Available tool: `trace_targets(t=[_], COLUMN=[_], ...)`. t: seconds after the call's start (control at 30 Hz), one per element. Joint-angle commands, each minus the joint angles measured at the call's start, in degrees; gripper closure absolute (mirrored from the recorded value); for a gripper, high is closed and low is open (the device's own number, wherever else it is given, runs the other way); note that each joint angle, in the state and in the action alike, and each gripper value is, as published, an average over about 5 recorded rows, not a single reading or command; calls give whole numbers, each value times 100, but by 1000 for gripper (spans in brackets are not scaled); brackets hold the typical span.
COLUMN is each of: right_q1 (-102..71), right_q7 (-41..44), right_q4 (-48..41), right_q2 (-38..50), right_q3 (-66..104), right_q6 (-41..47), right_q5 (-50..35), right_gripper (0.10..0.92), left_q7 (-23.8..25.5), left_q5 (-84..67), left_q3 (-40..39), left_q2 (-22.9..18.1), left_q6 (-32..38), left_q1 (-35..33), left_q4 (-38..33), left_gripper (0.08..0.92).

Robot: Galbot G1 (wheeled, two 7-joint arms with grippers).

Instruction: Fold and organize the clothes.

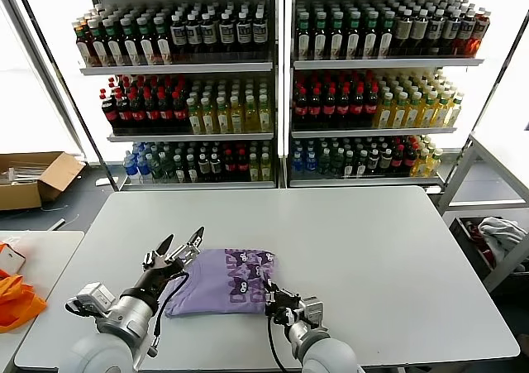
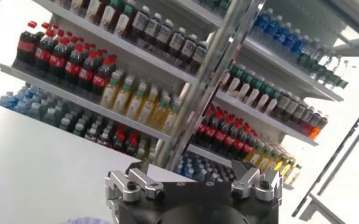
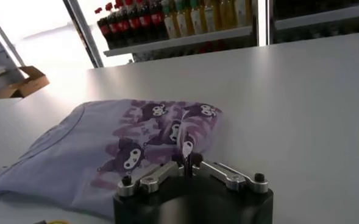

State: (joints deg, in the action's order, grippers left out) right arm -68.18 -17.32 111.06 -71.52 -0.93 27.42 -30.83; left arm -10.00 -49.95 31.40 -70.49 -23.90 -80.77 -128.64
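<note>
One lavender T-shirt (image 1: 223, 280) lies folded on the white table (image 1: 372, 257) near its front edge, dark cartoon print facing up. It also shows in the right wrist view (image 3: 112, 152). My left gripper (image 1: 182, 239) is open and empty, raised well above the shirt's left edge. In the left wrist view it (image 2: 191, 173) points at the bottle shelves. My right gripper (image 1: 270, 294) is shut, low at the shirt's front right edge. In the right wrist view its fingertips (image 3: 187, 159) are pressed together at the cloth's hem. I cannot tell whether cloth is pinched.
Shelves of bottles (image 1: 273, 83) stand behind the table. A cardboard box (image 1: 33, 179) lies on the floor at the left. Bright orange fabric (image 1: 16, 300) lies on a side table at the left. A white-and-grey bundle (image 1: 500, 234) sits in a rack at the right.
</note>
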Motion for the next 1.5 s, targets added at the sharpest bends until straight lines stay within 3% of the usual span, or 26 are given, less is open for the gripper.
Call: trace_targets(t=[0.03, 0.3, 0.73, 1.07, 1.3, 1.5], right_q1=[-611, -1214, -637, -169, -285, -277], right_q7=[376, 549, 532, 343, 229, 84], right_q4=[619, 952, 871, -281, -723, -181], right_q2=[903, 1036, 666, -343, -238, -149], right_q3=[1182, 1610, 1264, -53, 146, 177], right_q6=[-91, -162, -729, -725, -774, -934], right_q5=[100, 410, 419, 1284, 1059, 757], right_gripper=[888, 860, 496, 226, 203, 202], left_q7=[60, -22, -28, 4, 107, 80], left_q5=[33, 38, 85, 116, 97, 106], left_q3=[30, 8, 77, 250, 425, 319], left_q2=[-31, -43, -102, -115, -86, -127], left_q6=[-16, -67, -55, -36, 44, 37], left_q1=[-91, -55, -268, -525, -713, -570], left_q4=[-47, -98, -232, -354, -274, -182], left_gripper=[177, 177, 177, 177, 177, 177])
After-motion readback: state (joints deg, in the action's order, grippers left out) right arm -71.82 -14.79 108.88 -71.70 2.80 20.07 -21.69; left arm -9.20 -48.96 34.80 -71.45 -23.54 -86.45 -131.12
